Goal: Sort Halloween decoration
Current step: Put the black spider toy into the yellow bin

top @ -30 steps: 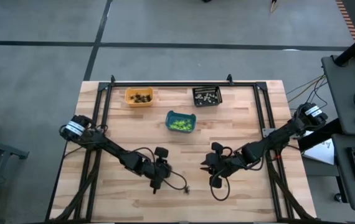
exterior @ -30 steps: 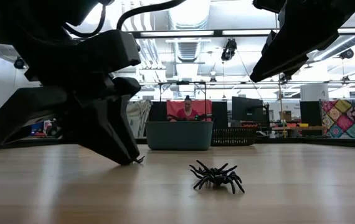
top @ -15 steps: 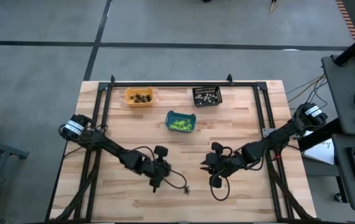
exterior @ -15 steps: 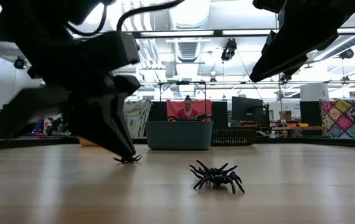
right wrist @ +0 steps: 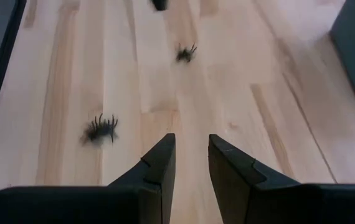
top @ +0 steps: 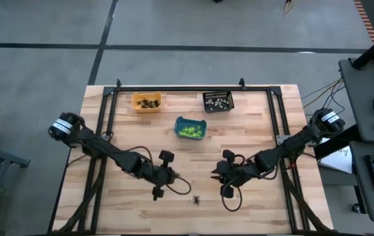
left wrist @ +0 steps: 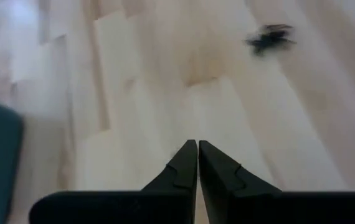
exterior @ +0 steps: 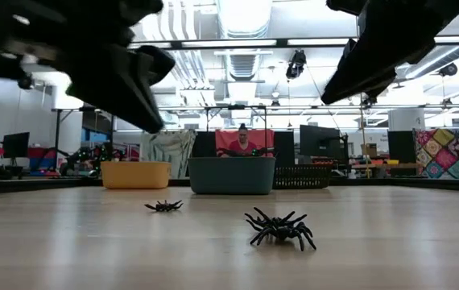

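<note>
Now the left gripper (left wrist: 197,163) hangs pinched shut and empty above two small black plastic spiders (exterior: 279,228) on the wooden table (top: 252,137). The right gripper (right wrist: 189,163) waits slightly parted nearby. Descending shut could knock a spider aside.

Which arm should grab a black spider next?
Probably the right. The right gripper is open, with a black spider lying close ahead of it. The left gripper is shut, empty and raised above the table.

Two spiders lie on the surface (top: 252,131) near its front edge: one (exterior: 164,206) left and farther back, the other (exterior: 279,228) nearer. Three bins (top: 190,128) sit well behind them.
</note>
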Motion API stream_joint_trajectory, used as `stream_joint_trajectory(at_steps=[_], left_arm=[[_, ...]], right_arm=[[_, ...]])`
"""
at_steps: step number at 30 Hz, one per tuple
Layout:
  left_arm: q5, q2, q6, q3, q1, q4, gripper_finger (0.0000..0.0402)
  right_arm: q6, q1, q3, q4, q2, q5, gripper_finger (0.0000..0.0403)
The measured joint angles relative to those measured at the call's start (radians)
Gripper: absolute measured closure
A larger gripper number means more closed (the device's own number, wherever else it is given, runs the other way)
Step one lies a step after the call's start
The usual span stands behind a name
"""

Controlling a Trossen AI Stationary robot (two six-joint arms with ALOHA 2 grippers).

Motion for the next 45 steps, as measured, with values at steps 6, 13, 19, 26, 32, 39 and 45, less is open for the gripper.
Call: stream_joint_trajectory(at_steps=[6,13,19,26,32,39,45], left_arm=[[0.115,-0.067,0.013,-0.056,-0.001,-0.004,0.0401],[0.047,-0.066,-0.08,-0.184,-0.001,0.2,0.0401],[0.015,-0.033,-0.132,-0.262,0.0,0.367,0.0402],[0.003,0.05,-0.172,-0.295,0.0,0.518,0.0401],[-0.009,0.11,-0.19,-0.292,0.003,0.535,0.0401],[-0.054,0.141,-0.206,-0.301,0.003,0.545,0.0401],[-0.064,0.167,-0.223,-0.3,0.004,0.563,0.0401]], right_arm=[[0.105,-0.023,0.0,0.123,0.041,0.094,0.0319],[0.212,-0.113,0.0,0.288,0.17,0.03,0.0334],[0.278,-0.184,0.0,0.419,0.275,-0.101,0.0346],[0.29,-0.216,0.051,0.429,0.341,-0.151,0.0344],[0.276,-0.22,0.108,0.425,0.389,-0.152,0.0343],[0.283,-0.221,0.156,0.428,0.408,-0.152,0.0313],[0.284,-0.223,0.186,0.416,0.441,-0.152,0.0284]])
